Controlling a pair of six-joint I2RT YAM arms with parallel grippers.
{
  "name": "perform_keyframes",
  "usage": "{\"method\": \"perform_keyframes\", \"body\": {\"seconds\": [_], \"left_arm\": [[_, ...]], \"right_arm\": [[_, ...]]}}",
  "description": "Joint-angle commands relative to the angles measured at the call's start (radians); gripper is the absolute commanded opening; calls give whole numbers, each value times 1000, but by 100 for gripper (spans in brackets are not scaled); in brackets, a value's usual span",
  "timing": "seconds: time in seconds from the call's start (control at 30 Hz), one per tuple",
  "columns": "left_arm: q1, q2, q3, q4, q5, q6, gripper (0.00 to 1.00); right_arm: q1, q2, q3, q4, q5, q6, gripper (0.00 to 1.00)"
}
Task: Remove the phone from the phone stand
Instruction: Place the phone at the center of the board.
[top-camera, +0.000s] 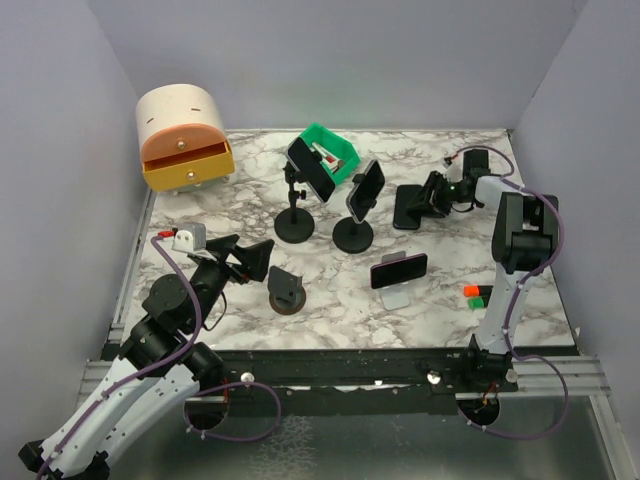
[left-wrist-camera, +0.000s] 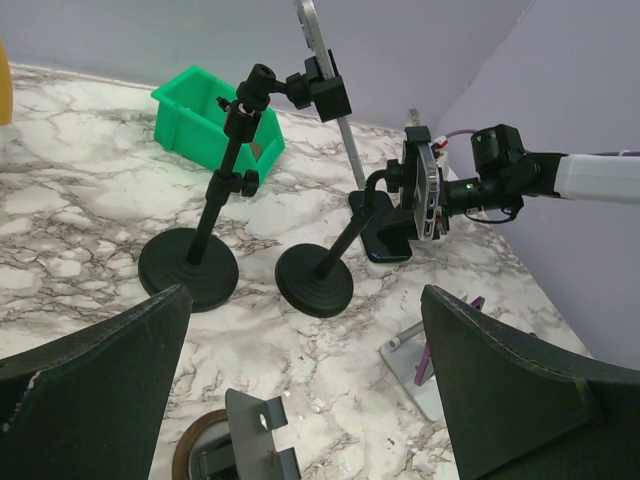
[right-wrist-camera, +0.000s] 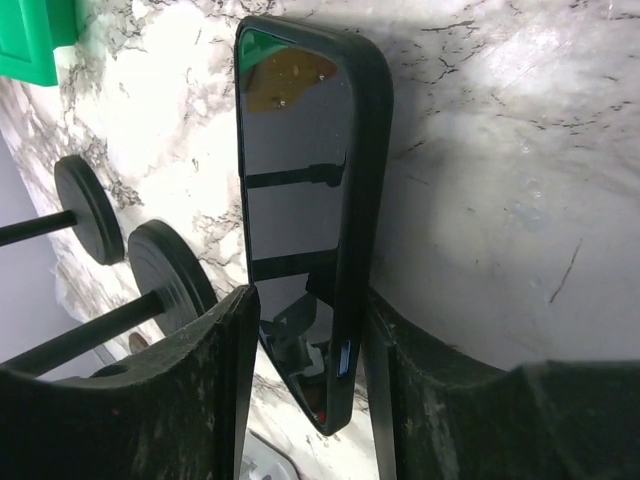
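The step in hand looks like the set-down. The slim black phone with a dark glass screen is off any stand and rests on the white marble-patterned surface at about 1 o'clock, just right of the two black pole stands. The right gripper reaches over it from 3 o'clock. In the right wrist view its jaws stand one on each long edge of the phone, very close, but I cannot tell whether they press the case or have just let go.

The left gripper hovers at about 8 o'clock with its jaws spread wide and nothing between them. Just to its right is a small black clip stand on a round brown base, which carries no phone.

By my reading, the next move is to part the right jaws fully and then lift straight away. A sideways pull could drag the phone or tip it toward the nearer pole stand.

Three other phones sit in holders: one on each pole stand and one on a low silver stand at 5 o'clock.

No brand, label or writing can be read. The screen shows only reflections.
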Motion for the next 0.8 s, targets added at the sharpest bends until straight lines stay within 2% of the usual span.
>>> {"method": "perform_keyframes", "body": {"seconds": [0.0, 0.17, 0.47, 0.63, 0.77], "left_arm": [[6, -5, 18, -6, 21, 8, 98], [6, -6, 17, -6, 21, 8, 98], [6, -21, 15, -6, 11, 15, 99], [7, -22, 17, -21, -52, 2, 99], [7, 0, 38, -72, -131, -31, 99]], "right_arm": [[-5, -7, -30, -70, 145, -13, 52], [-36, -47, -74, -50, 231, 22, 57], [-121, -161, -142, -19, 364, 111, 59], [-149, -390, -221, 71, 520, 238, 56], [-135, -633, -280, 128, 561, 317, 51]]}}
